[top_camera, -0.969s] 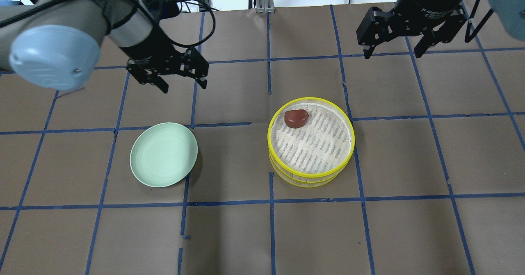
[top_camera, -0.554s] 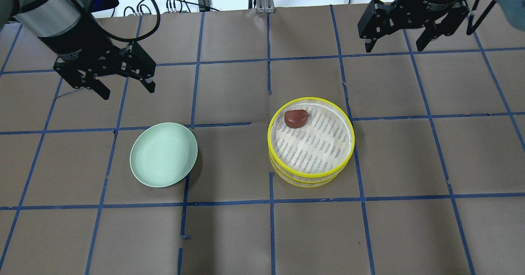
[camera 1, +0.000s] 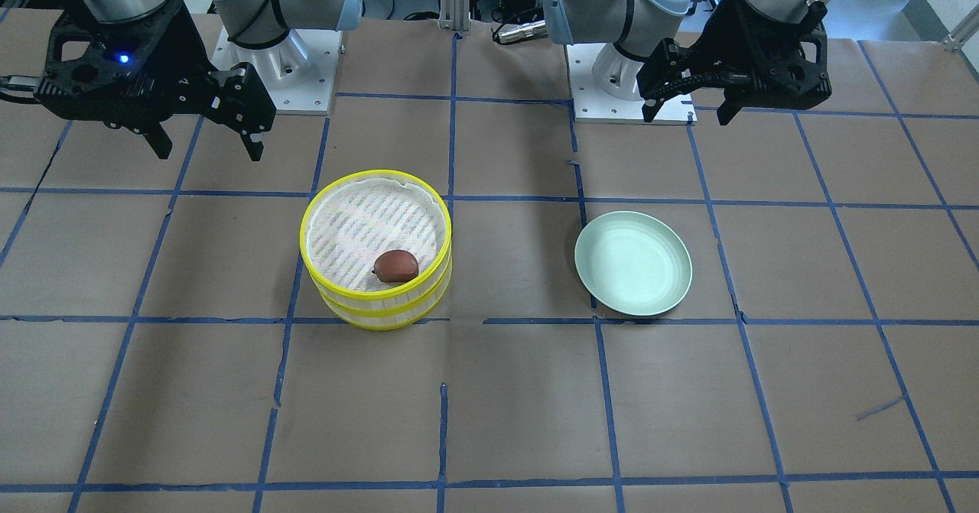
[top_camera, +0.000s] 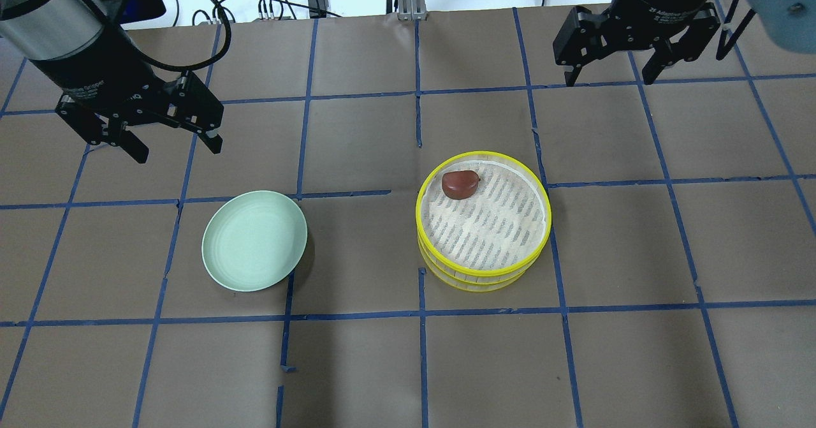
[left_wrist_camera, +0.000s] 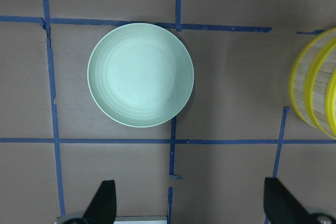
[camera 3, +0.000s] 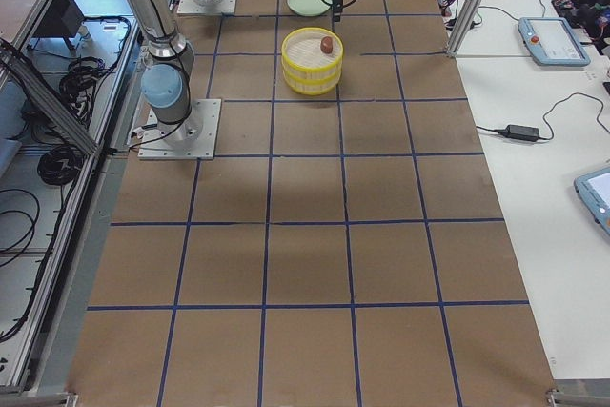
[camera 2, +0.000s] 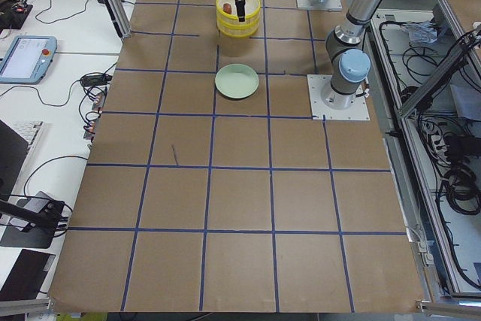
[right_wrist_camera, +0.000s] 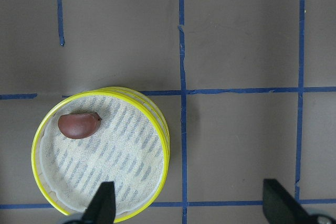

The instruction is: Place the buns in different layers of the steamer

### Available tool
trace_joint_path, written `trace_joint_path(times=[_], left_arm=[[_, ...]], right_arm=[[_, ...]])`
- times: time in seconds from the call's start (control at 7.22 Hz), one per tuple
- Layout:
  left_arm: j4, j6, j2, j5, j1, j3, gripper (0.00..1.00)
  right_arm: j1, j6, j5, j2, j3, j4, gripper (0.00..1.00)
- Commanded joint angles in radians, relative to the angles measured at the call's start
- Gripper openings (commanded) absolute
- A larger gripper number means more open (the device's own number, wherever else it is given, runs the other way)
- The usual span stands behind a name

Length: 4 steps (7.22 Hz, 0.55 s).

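Two steamer layers (top_camera: 491,230) with yellow rims stand stacked right of the table's middle. They also show in the front view (camera 1: 359,222) and the right wrist view (right_wrist_camera: 105,156). The reddish-brown bun (top_camera: 461,184) lies on the top layer's floor near its far left rim, and shows in the front view (camera 1: 396,266) and the right wrist view (right_wrist_camera: 79,125). The white bun is hidden or out of view. My left gripper (top_camera: 177,150) is open and empty, above the table beyond the plate. My right gripper (top_camera: 610,80) is open and empty, high at the far right, beyond the steamer.
A pale green plate (top_camera: 254,240) lies empty left of the middle; it also shows in the left wrist view (left_wrist_camera: 140,74). Brown paper with blue tape lines covers the table. Cables lie past the far edge.
My left arm has swung a little further out to the left, still open. My right gripper has not moved. The bun, steamer and plate have not moved.
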Motion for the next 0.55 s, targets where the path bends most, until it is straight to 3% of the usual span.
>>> trace_joint_path(times=[0.0, 0.42], left_arm=[[-0.001, 0.002, 0.003, -0.002, 0.001, 0.003, 1.0], [-0.001, 0.003, 0.003, -0.002, 0.003, 0.009, 1.0]], right_arm=[[0.0, 0.024, -0.001, 0.003, 0.001, 0.002, 1.0], [0.0, 0.018, 0.004, 0.0, 0.001, 0.0, 1.0]])
